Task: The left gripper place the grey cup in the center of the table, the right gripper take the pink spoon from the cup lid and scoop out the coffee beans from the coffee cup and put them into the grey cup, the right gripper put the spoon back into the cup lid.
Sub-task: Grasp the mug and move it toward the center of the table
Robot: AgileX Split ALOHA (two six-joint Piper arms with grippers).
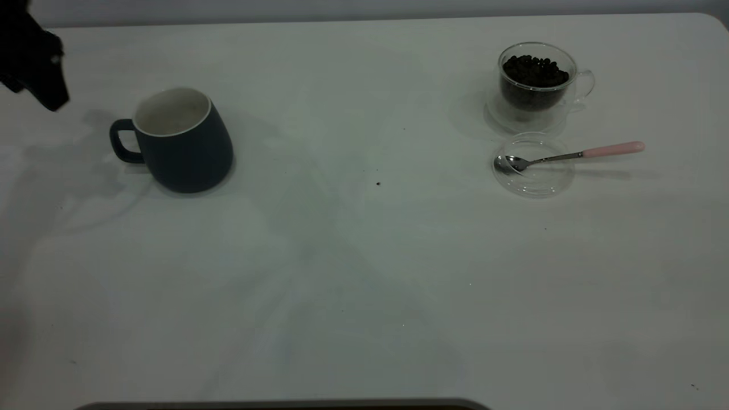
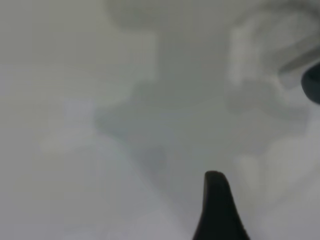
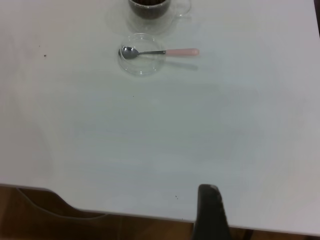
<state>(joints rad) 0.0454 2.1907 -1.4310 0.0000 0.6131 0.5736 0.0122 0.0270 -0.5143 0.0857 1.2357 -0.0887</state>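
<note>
The grey cup (image 1: 181, 142) stands upright at the table's left, with its handle toward the left edge. My left gripper (image 1: 34, 91) hovers open at the far left corner, apart from the cup. In the left wrist view one finger (image 2: 216, 210) shows over bare table (image 2: 100, 150), with a dark bit of the cup (image 2: 313, 83) at the frame's edge. The coffee cup (image 1: 535, 82), full of coffee beans (image 1: 535, 71), stands at the far right. The pink spoon (image 1: 569, 155) lies with its bowl in the cup lid (image 1: 532, 168) just in front. The right gripper is outside the exterior view. One of its fingers (image 3: 209, 212) shows above the near table edge, far from the spoon (image 3: 160, 51).
A few dark specks (image 1: 378, 183) lie near the table's middle. The near table edge (image 3: 125, 212) and the brown floor beyond it show in the right wrist view. The lid (image 3: 141, 61) and the coffee cup (image 3: 150, 7) lie far ahead there.
</note>
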